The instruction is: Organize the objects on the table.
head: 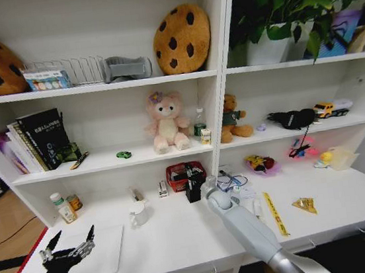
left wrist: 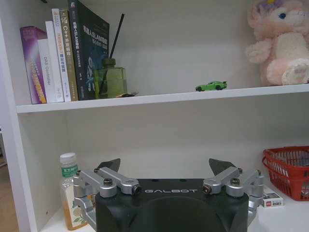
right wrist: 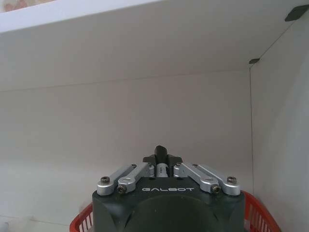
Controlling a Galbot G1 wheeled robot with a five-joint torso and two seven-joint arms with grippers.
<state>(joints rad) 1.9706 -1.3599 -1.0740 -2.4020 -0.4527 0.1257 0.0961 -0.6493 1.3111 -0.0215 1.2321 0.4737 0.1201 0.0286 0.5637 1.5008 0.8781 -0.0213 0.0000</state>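
On the white table (head: 182, 243) lies a flat pale slab (head: 97, 253) at the front left, perhaps the closed laptop. My left gripper (head: 70, 249) hovers open over its near left corner, nothing between the fingers (left wrist: 108, 166). The tiny green toy car (head: 124, 155) (left wrist: 211, 86) stands on the shelf above, left of a pink plush. My right gripper (head: 194, 188) (right wrist: 161, 154) is shut at the front edge of a red basket (head: 185, 173) (right wrist: 82, 222). It holds a slim white thing with a dark cap. It looks like a pen.
A white cup (head: 139, 214), a small box (left wrist: 272, 199) and drink bottles (head: 61, 206) (left wrist: 72, 193) stand near the back wall. A yellow strip (head: 275, 213) and a gold item (head: 304, 205) lie to the right. Books (left wrist: 63, 53) and a green diffuser (left wrist: 110, 79) fill the shelf.
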